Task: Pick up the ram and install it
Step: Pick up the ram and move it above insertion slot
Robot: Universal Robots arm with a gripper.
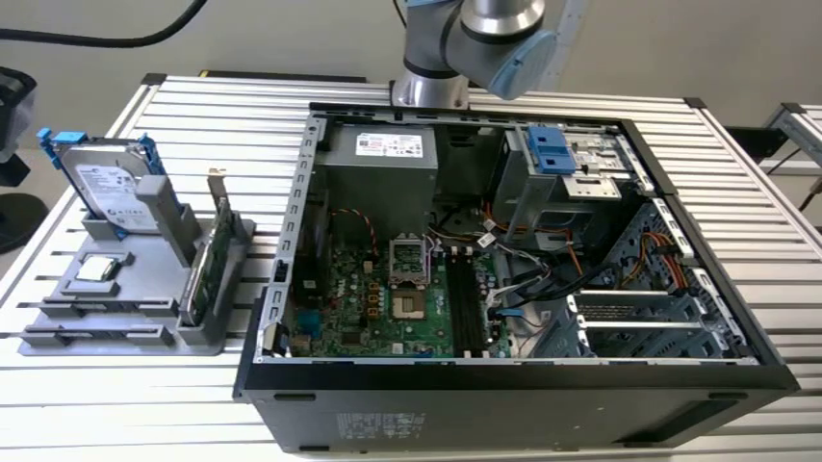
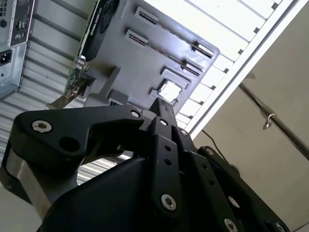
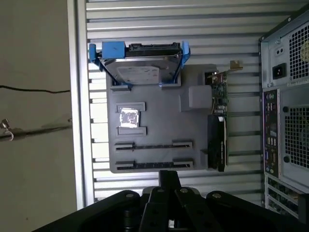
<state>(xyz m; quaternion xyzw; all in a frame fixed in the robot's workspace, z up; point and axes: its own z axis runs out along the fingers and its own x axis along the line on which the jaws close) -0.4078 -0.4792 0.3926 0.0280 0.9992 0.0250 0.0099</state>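
Gripper (image 3: 169, 178) links sit closest in both wrist views: black arms w/ screw heads, and the fingertips are drawn together tip to tip into one narrow dark bar. The claw reads as closed.

Well beyond it, the first wrist view looks down on a grey holder (image 3: 159, 116) resting on the slatted table (image 3: 193, 29). The holder carries a hard drive (image 3: 140, 67) w/ blue rails, standing on edge. A small silver chip (image 3: 129, 117) lies in a square pocket. A green card (image 3: 219, 96) stands on edge along the side nearest the PC case (image 3: 285, 121). The holder's two long slots (image 3: 153, 145) show as thin dark lines.

In the exterior view the arm's base stands at top centre, behind the open case. The holder is on the exterior view's left, just beside the case wall. Inside the case, the mobo (image 1: 372, 308) lies lower centre, w/ the PSU (image 1: 379, 164) above it and the drive cage (image 1: 565, 164) at upper right.

The ram stands in the holder. The mobo's long black slots (image 1: 465, 308) run just right of the CPU socket (image 1: 408, 260). The stick sits in none of them.
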